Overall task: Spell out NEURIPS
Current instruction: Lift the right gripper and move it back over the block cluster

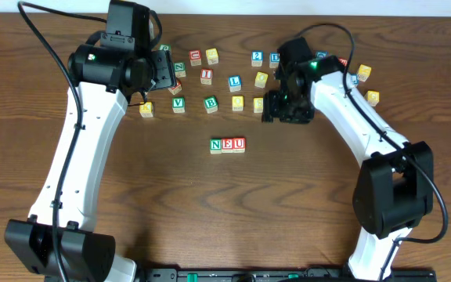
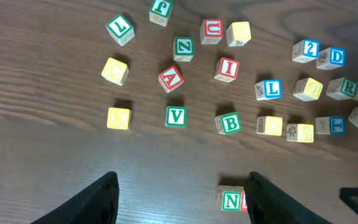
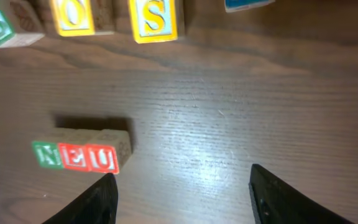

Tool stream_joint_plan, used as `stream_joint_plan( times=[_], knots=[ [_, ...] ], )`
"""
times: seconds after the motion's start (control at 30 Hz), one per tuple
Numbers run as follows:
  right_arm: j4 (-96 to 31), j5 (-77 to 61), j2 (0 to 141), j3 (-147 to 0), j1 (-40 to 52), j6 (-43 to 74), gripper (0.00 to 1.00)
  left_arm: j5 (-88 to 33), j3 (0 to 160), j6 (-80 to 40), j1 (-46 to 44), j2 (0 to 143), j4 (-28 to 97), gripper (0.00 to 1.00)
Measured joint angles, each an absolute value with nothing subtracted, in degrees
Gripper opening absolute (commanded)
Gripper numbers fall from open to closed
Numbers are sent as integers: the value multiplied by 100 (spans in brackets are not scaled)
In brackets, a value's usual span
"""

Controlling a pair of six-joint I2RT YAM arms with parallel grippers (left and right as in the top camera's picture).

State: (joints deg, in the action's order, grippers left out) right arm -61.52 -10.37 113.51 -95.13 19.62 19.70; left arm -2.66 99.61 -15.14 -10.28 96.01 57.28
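N block [image 1: 216,145] showing green, E block [image 1: 228,145] and U block [image 1: 239,144] showing red; table [image 1: 210,219] showing brown wood grain; S block [image 3: 156,18] showing yellow border.

The overhead view looks down at a slant from high above the desk [image 1: 210,219], taking in both arms and all the lettered blocks between them. The left wrist view sits fairly high and tilts forward over the scattered blocks, its spread left claw [image 2: 182,193] framing the bottom edge, while the right wrist view hangs low and close to the wood above its spread right claw [image 3: 182,186]. All three views share the N-E-U row [image 1: 227,145] and the green B block [image 1: 211,103], though in the left wrist view the claw hides part of the row.
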Motion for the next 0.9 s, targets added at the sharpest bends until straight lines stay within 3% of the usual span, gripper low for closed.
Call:
stream_joint_plan(
  times=[0.3, 0.9],
  knots=[
    [-6707, -825, 11351, -10414, 1962, 1684, 67, -266, 9961, -1514, -1028, 9601, 5787, 64],
    [-6318, -657, 11351, -10516, 1962, 1581, 70, -266, 9961, -1514, -1028, 9601, 5787, 64]
  ],
)
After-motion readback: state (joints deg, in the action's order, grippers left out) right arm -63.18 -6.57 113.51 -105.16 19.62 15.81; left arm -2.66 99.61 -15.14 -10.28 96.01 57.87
